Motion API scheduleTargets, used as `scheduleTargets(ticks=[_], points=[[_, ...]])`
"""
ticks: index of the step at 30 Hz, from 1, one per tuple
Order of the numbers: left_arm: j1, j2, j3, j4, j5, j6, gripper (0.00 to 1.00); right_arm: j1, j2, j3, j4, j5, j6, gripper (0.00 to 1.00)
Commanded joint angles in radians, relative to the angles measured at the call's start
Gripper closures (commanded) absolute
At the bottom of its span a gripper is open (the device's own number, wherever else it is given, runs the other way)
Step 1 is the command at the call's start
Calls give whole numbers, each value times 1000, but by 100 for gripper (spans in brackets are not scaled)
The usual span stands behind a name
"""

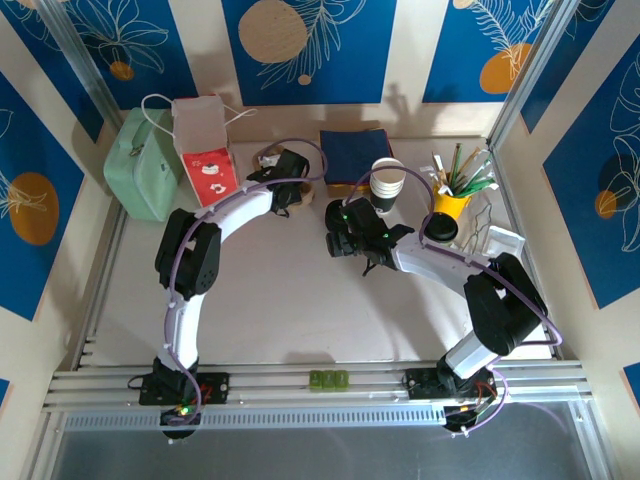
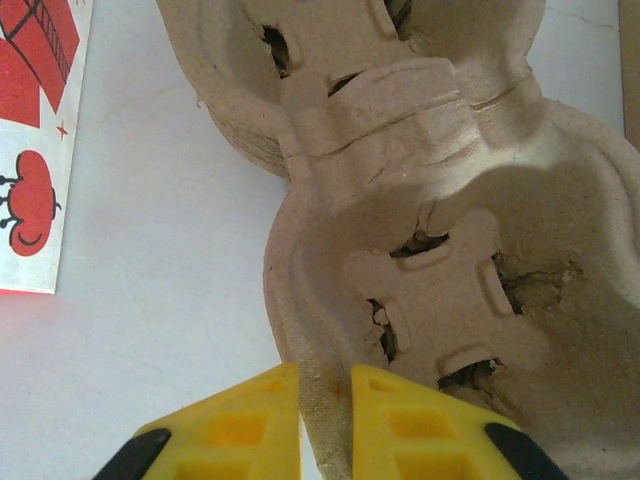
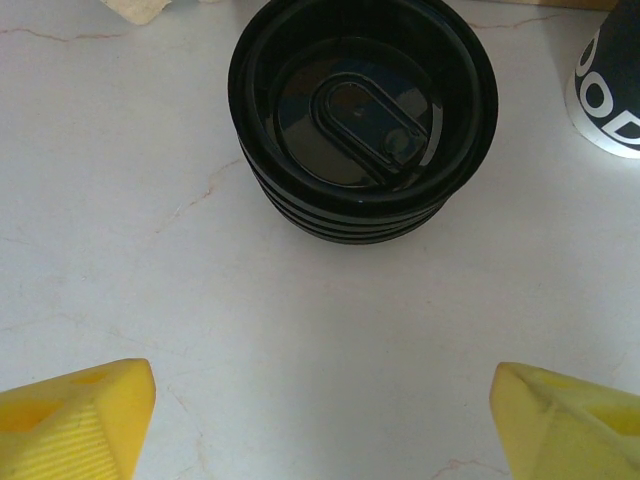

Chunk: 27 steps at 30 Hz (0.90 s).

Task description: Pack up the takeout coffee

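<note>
Our left claw (image 2: 325,378) is closing on the rim of the cup tray (image 2: 450,200), our right claw (image 3: 320,398) is gaping open; tugging hard, we would risk tearing it.

One pulp cup carrier (image 2: 430,130), one gift bag (image 1: 200,125), one mint case (image 1: 140,165), one cup stack (image 1: 387,185), one lid stack (image 3: 362,120) (roughly four lids), one yellow cup (image 1: 450,207) of sticks.

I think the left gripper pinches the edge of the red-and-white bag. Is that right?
No. The left wrist view shows the left gripper closing on the rim of the pulp cup carrier; the red-and-white bag is apart from it.
</note>
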<state>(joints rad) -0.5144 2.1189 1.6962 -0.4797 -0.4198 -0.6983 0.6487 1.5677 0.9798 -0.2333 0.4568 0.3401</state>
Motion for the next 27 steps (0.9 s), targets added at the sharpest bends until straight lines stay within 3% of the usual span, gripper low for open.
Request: scheduleTargets(ticks=[1, 15, 27], points=[[14, 2, 8, -13, -1, 11, 86, 8, 14, 30, -14, 20, -11, 12], [45, -116, -119, 22, 18, 37, 99, 12, 23, 38, -20, 19, -10, 12], [66, -224, -221, 36, 53, 68, 100, 19, 35, 48, -24, 23, -11, 12]])
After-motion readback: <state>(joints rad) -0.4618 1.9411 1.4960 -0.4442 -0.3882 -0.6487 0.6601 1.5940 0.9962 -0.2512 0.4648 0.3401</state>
